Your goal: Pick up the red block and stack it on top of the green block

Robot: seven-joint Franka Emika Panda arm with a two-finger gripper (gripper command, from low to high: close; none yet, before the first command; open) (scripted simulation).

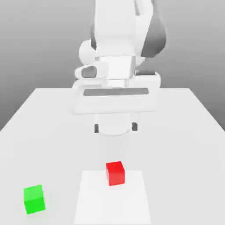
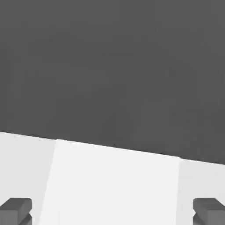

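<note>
scene layout, read from the exterior view's left to the exterior view's right.

1. the green block (image 1: 34,199) sits on the white table (image 1: 189,132) near the front corner at the exterior view's left. it rests flat on one face, upright, with nothing touching it.

2. a paler rectangular patch (image 1: 132,206) is marked on the table surface at front centre. the green block lies outside this patch, well apart from its edge.

3. the red block (image 1: 115,172) rests on the paler patch, close to the patch's far edge. it stands flat and upright, with nothing touching it. it is well apart from the green block, further toward the exterior view's right and further back on the table.

4. the white arm (image 1: 116,44) stands behind the red block at the table's centre line. its hand body (image 1: 115,94) spans a wide horizontal bar above the table.

5. the gripper (image 1: 115,128) hangs below that bar, above the table and behind the red block, not touching either block. the two dark fingertips (image 1: 96,128) are set wide apart, with nothing between them.

6. in the hand view, the gripper (image 2: 112,210) shows both dark fingertips (image 2: 15,208) at opposite edges of the picture, confirming the wide spread. between them lie the paler patch (image 2: 114,184) and the table (image 2: 22,167), with a dark grey background beyond the table's edge.
</note>
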